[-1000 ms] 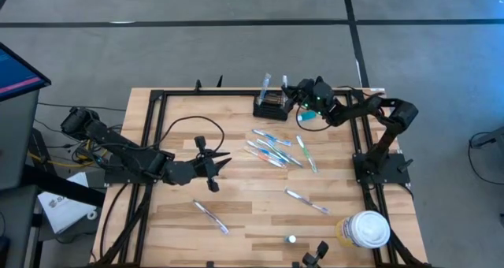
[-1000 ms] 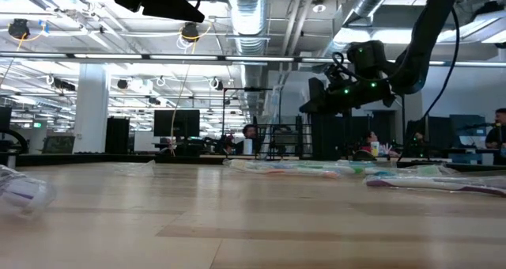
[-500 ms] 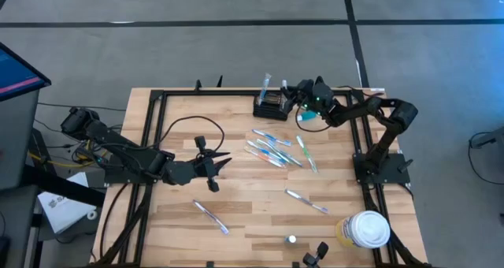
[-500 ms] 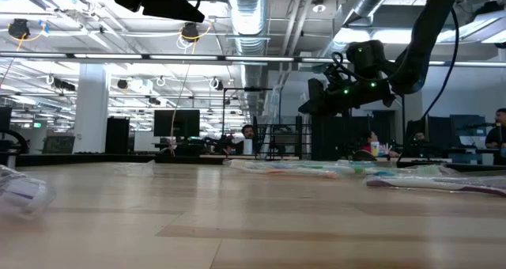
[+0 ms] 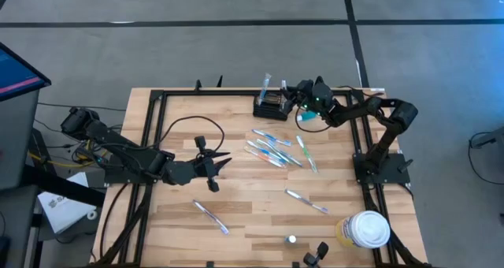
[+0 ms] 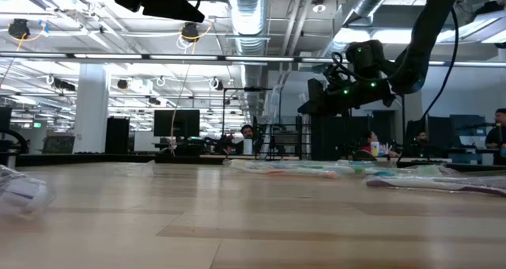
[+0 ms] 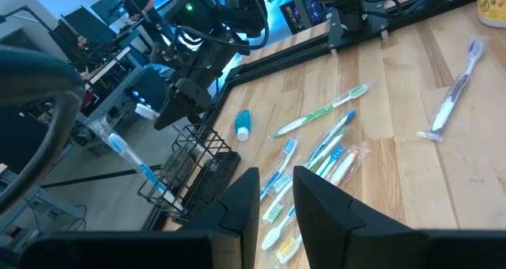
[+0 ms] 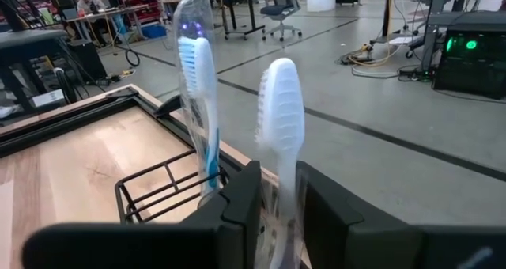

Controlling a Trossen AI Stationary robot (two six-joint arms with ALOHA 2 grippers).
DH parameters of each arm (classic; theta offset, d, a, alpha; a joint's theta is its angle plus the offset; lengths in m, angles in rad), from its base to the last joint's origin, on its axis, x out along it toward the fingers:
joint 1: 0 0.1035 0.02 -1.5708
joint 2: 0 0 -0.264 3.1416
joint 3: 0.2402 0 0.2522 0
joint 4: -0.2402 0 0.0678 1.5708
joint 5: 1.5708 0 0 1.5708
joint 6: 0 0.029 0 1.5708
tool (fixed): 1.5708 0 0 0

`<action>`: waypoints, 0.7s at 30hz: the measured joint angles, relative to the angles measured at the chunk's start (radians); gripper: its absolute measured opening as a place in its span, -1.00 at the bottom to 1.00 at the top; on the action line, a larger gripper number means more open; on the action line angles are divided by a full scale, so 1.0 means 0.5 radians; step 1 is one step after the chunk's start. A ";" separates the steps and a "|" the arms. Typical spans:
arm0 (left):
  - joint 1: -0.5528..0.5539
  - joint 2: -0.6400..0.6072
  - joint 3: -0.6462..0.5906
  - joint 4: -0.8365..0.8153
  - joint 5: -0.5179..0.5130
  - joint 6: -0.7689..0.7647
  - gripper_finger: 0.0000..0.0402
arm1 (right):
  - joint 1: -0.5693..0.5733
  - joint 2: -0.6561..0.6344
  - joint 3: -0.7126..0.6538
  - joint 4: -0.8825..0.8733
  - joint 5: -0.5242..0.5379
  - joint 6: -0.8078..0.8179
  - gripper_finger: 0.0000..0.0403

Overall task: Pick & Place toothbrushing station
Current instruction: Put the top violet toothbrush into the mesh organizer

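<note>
The toothbrushing station, a small black wire-mesh holder (image 5: 270,106), stands at the table's far edge; it also shows in the left wrist view (image 7: 194,170) and the right wrist view (image 8: 158,194). A blue-bristled wrapped toothbrush (image 8: 198,95) stands upright in it. My right gripper (image 5: 294,94) is just right of the holder, above the table, opening around a white wrapped toothbrush (image 8: 279,103). My left gripper (image 5: 219,167) hovers over the table's left middle, empty, its fingers (image 7: 245,198) a little apart. My right gripper has the white toothbrush's handle just below the head (image 8: 281,164) loose between its two parted fingers. The fingers come about level from the table's right side and lie across it. The toothbrush stands upright, head up; the fingers hide its lower end.
Several loose toothbrushes (image 5: 274,148) lie at the table's middle, one (image 5: 211,217) near the front left, one (image 5: 307,201) toward the front right. A small blue tube (image 5: 307,120) lies right of the holder. A white-lidded yellowish tub (image 5: 366,228) stands at the front right corner.
</note>
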 joint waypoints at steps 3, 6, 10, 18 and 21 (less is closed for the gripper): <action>0.001 0.000 0.000 0.001 0.000 0.000 -0.64 | 0.000 -0.001 0.000 -0.004 0.000 -0.005 -0.51; 0.001 0.000 0.000 0.001 0.000 0.000 -0.64 | 0.000 -0.002 0.000 -0.007 -0.001 -0.005 -0.35; 0.000 0.000 0.000 0.001 0.000 0.000 -0.64 | 0.000 -0.002 0.000 -0.011 0.000 -0.015 -0.14; 0.001 0.000 0.000 0.001 -0.001 0.000 -0.64 | -0.001 -0.079 -0.002 -0.081 0.001 -0.089 0.00; 0.000 0.000 0.000 0.001 -0.001 0.000 -0.64 | -0.001 -0.218 -0.002 -0.230 0.002 -0.089 -0.02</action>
